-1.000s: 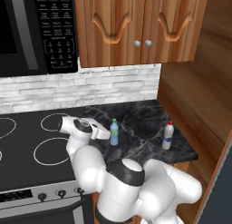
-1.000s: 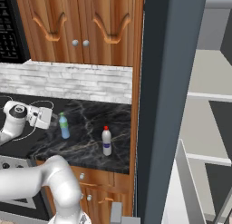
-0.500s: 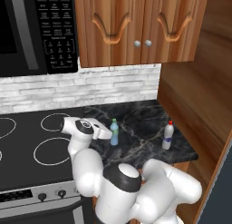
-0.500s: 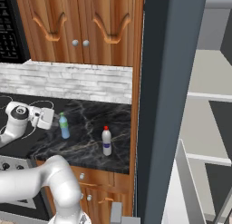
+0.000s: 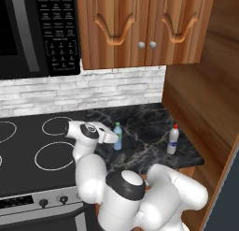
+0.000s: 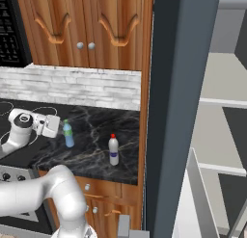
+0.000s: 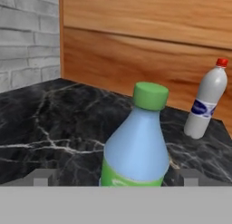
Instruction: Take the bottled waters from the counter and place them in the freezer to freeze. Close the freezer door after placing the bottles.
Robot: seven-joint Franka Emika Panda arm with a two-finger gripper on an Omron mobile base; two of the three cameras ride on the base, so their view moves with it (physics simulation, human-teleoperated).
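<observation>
The green-capped bottle [image 7: 138, 141] stands upright on the black marble counter [image 5: 144, 132], left of the red-capped bottle [image 5: 173, 140], which stands well apart nearer the wooden side wall [image 5: 205, 99]. The gripper [image 5: 113, 137] is level with the green-capped bottle and aimed sideways at it, its jaws spread wide with the bottle between them in the hand view, so a side grasp around the body looks intended. Nothing is gripped yet. The freezer [image 6: 183, 112] lies to the right with its shelves exposed, ready to receive both bottles.
</observation>
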